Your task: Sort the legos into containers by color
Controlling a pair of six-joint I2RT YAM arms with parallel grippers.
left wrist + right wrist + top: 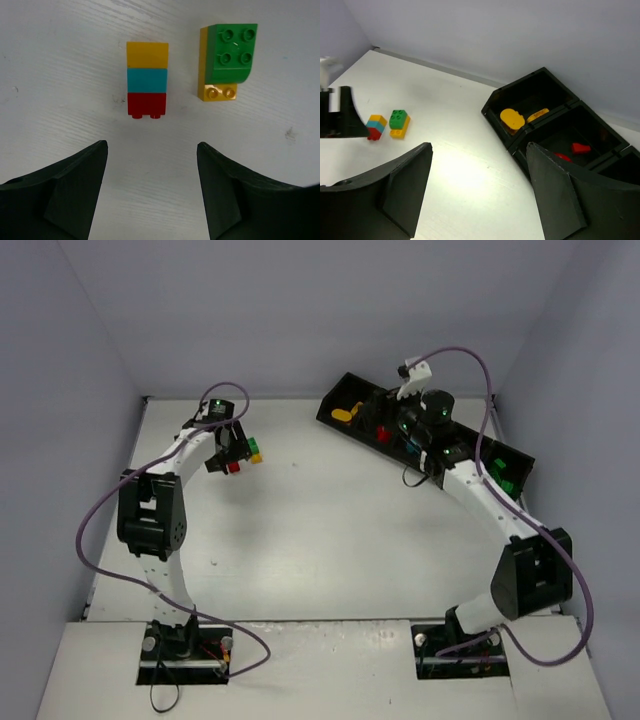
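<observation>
A white table [330, 530] carries the whole scene. In the overhead view a long black plastic tray of square compartments [332, 400] lies slantwise toward 2 o'clock. The loose plastic toy bricks sit well apart from it, toward 10 o'clock.

The left end effector [151, 150] hangs just short of those bricks with its jaws wide apart and nothing between them. From its wrist camera, a three-brick stack [146, 80] lies on its side at 12 o'clock. The stack runs yellow, teal, then red, with the red end nearest the fingers. At 1 o'clock lies a green curved brick [230, 52] clipped onto a yellow brick [217, 92]. This pair is near the stack but not touching it.

The right end effector [479, 147] is above the tray, also spread wide and empty.

From the right wrist camera, the end compartment at 1 o'clock holds a round yellow piece [512, 119] and a flatter yellow piece [538, 114]. The next compartment holds two red pieces [579, 147]. In the overhead view a blue piece [412, 448] shows further along the tray, partly hidden by the right arm. A green piece [503, 480] lies in the compartment at the far right end.
</observation>
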